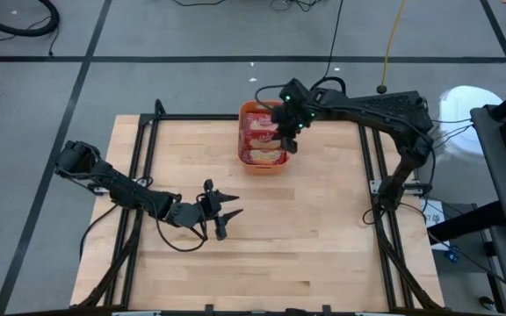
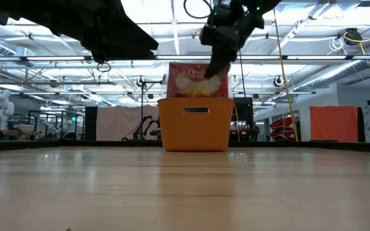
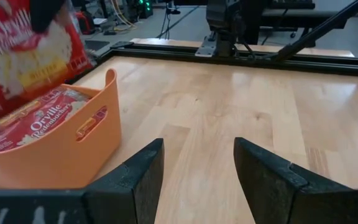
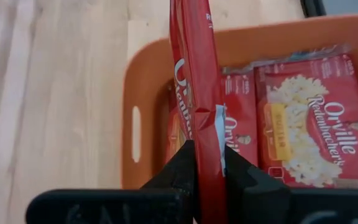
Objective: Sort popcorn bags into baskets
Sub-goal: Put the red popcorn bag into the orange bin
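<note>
While the right gripper (image 4: pixel 209 163) grasps one popcorn bag (image 4: pixel 194 93) by its edge, the bag hangs upright over the orange basket (image 1: pixel 263 167) at the far middle of the desk (image 1: pixel 323 228), long axis vertical. More bags (image 4: pixel 303 124) lie flat inside. The left gripper (image 1: pixel 220 213) waits released, near left.

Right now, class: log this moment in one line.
right hand: shut on popcorn bag, above orange basket | left hand: open, empty, over table
</note>
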Controlling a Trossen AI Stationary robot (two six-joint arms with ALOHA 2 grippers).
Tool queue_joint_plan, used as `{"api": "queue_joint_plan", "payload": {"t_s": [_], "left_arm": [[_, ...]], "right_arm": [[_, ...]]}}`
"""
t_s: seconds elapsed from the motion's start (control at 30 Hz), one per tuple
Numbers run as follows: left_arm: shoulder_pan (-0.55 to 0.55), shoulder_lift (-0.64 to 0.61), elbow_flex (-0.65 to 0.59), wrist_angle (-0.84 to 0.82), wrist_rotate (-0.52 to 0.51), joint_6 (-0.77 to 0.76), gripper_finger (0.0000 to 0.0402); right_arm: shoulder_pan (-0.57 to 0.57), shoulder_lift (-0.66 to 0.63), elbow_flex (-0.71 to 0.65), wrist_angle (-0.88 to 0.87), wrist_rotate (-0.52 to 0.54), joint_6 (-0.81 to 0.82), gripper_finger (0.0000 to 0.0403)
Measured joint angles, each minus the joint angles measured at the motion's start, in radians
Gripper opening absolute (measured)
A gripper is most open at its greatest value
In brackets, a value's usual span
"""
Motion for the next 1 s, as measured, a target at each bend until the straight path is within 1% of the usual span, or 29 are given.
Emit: {"api": "queue_joint_plan", "payload": {"t_s": [0.3,0.53,0.63,0.8,1.0], "left_arm": [[-0.012,0.0,0.0,0.0,0.005,0.005,0.0198],[-0.012,0.0,0.0,0.0,0.006,0.012,0.0198],[-0.012,0.0,0.0,-0.001,0.006,0.005,0.0198],[-0.012,0.0,0.0,0.0,0.006,-0.003,0.0198],[-0.012,0.0,0.0,0.0,0.006,-0.003,0.0198]], "right_arm": [[-0.004,0.082,0.0,0.028,0.0,-0.001,0.0022],[-0.004,0.084,-0.001,0.039,-0.006,0.016,0.0022],[-0.004,0.084,-0.002,0.038,-0.054,0.028,0.0023],[-0.002,0.084,-0.026,0.038,-0.031,0.025,0.0023],[-0.003,0.084,-0.064,0.061,-0.082,0.064,0.0023]]}}
